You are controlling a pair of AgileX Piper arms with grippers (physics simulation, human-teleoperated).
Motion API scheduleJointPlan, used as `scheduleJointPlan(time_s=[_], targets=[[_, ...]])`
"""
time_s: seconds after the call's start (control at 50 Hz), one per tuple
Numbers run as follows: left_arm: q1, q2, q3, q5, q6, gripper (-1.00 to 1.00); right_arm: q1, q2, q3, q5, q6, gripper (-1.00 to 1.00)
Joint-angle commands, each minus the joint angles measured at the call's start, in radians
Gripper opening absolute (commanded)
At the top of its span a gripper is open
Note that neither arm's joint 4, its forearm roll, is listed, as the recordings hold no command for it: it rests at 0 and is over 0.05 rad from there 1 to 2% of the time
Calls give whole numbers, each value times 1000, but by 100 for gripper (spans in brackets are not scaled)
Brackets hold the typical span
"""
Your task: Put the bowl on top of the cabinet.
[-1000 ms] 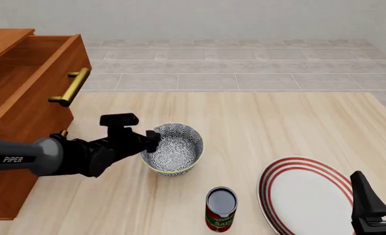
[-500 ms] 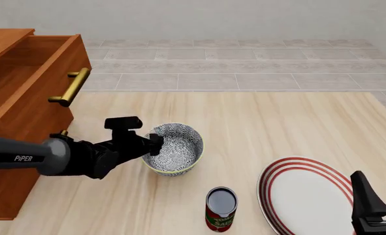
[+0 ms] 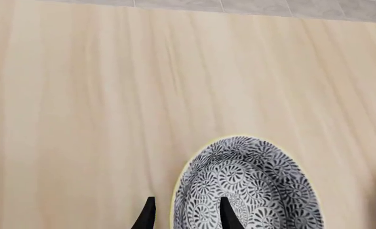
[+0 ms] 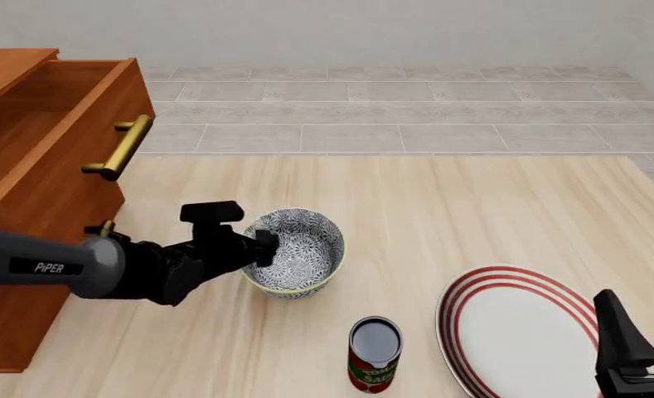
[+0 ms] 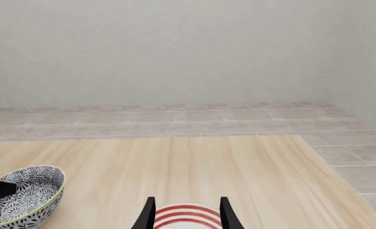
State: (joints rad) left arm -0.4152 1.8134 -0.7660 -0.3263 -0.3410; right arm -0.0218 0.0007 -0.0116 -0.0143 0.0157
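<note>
The bowl (image 4: 304,249), grey-and-white patterned with a pale yellowish rim, stands upright on the table near the middle. In the left wrist view its near-left rim (image 3: 251,191) lies between the two fingertips. My left gripper (image 4: 263,240) (image 3: 186,217) is open, with one finger inside the bowl and one outside. The reddish-brown cabinet (image 4: 28,166) stands at the left with a drawer pulled out and a brass handle. My right gripper (image 4: 647,319) (image 5: 186,212) is open at the lower right, over the plate and far from the bowl (image 5: 22,195).
A white plate with red rings (image 4: 525,332) lies at the lower right. An open red can (image 4: 375,352) stands just in front of the bowl. The table's far edge meets a grey tiled floor (image 4: 415,108).
The left arm has crept to the right, bringing its fingertips over the bowl's left rim. The bowl and the right arm have not moved.
</note>
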Motion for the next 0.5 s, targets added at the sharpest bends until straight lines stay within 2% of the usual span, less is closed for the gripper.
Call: scheduleJointPlan(time_s=[0.02,0.04,0.06,0.1,0.5], targets=[[0,-17,13,-14,-3,100,-1,0,0,0,0,100],[-34,-12,5,-17,-23,100,-1,0,-1,1,1,100],[-8,-19,11,-8,-4,-100,-1,0,-2,3,1,100],[7,-32,18,-7,24,-100,0,0,-2,2,1,100],[6,-56,35,0,-27,-100,0,0,1,-1,0,100]])
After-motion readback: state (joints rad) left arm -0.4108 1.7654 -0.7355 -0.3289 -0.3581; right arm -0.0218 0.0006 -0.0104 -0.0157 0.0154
